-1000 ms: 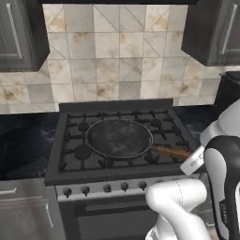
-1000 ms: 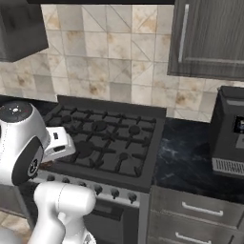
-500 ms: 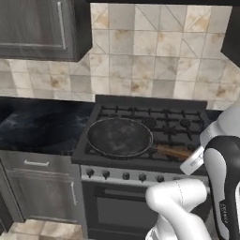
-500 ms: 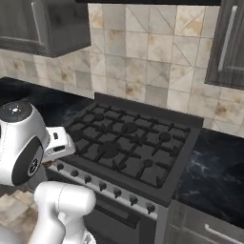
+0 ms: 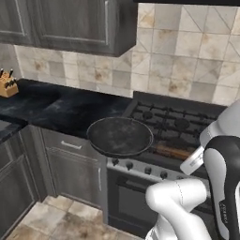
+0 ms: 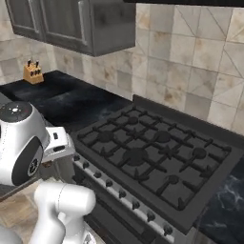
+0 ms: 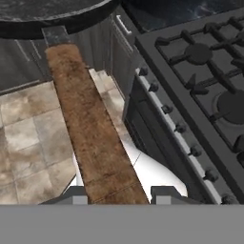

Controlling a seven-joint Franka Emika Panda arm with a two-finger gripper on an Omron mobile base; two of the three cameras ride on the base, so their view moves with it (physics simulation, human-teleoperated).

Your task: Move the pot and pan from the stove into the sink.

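The gripper (image 7: 116, 193) was clenched on the brown handle of the pan (image 5: 120, 136); the pan hung off the stove (image 6: 147, 164), out past its front left corner, over the floor; I judged this the carrying step, the next move needing a level pan borne leftward toward the sink; the dark counter (image 5: 61, 110) edge lay near, with open floor below; a knife block (image 5: 8, 85) stood far left.

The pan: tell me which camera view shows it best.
The left base view: the pan shows whole, its round dark bowl out past the stove's front. The hand view gives mainly its brown handle between the jaws.
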